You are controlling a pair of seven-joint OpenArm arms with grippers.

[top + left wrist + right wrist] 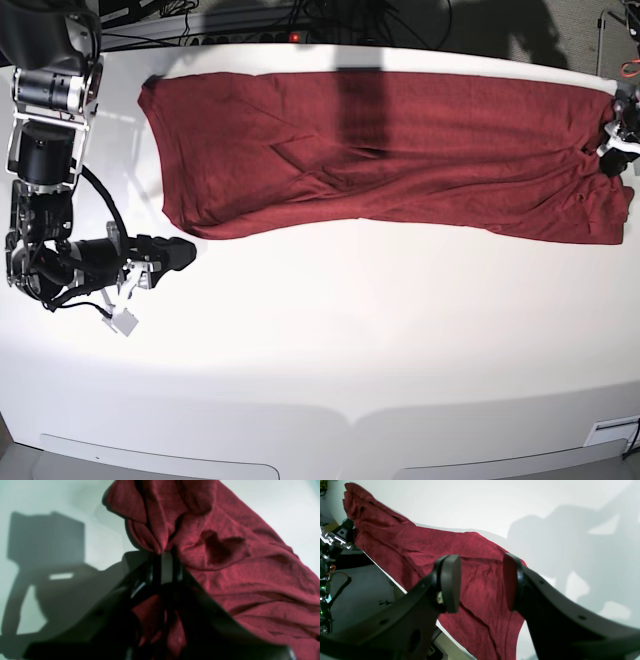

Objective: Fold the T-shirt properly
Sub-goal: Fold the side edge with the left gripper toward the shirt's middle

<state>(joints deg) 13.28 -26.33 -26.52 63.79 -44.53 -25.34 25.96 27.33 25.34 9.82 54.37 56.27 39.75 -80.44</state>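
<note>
No readable text, label, brand, number or sign anywhere in the three views.

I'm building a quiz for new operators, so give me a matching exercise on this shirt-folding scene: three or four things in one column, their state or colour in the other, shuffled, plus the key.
Column one:
1. left gripper
2. right gripper
3. T-shirt
4. table

Column two:
A. white, bare in front of the cloth
B. open, holding nothing
C. dark red, spread out lengthwise
D. shut on bunched fabric

Pairs: 1-D, 2-B, 3-C, 4-A
</note>
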